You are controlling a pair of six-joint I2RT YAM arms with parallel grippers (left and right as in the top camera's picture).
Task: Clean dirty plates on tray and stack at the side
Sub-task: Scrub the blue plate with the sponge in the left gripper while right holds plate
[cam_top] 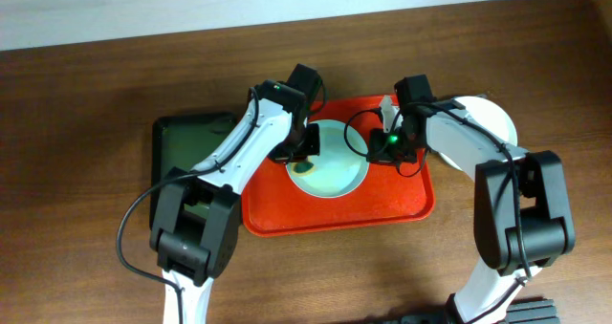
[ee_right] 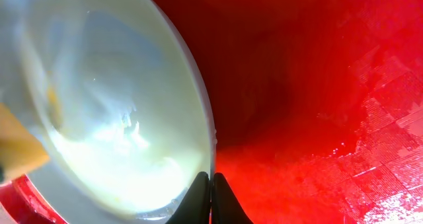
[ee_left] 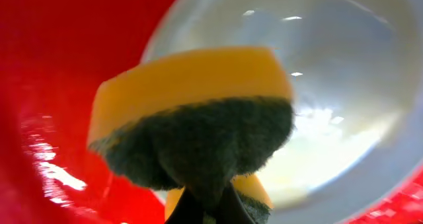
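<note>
Left gripper (ee_left: pixel 198 209) is gripping sponge (ee_left: pixel 192 105); right gripper (ee_right: pixel 211 187), closed, is sitting at plate (ee_right: pixel 112 118) rim, right side; scrubbing risks skidding plate across tray (ee_right: pixel 317 85).

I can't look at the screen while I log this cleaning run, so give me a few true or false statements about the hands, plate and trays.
The left hand holds a yellow-and-green sponge. True.
The green tray lies beside the red tray. True.
The plate sits on the green tray. False: it sits on the red tray.
The right hand is wide open. False: it is shut on the plate's rim.
</note>
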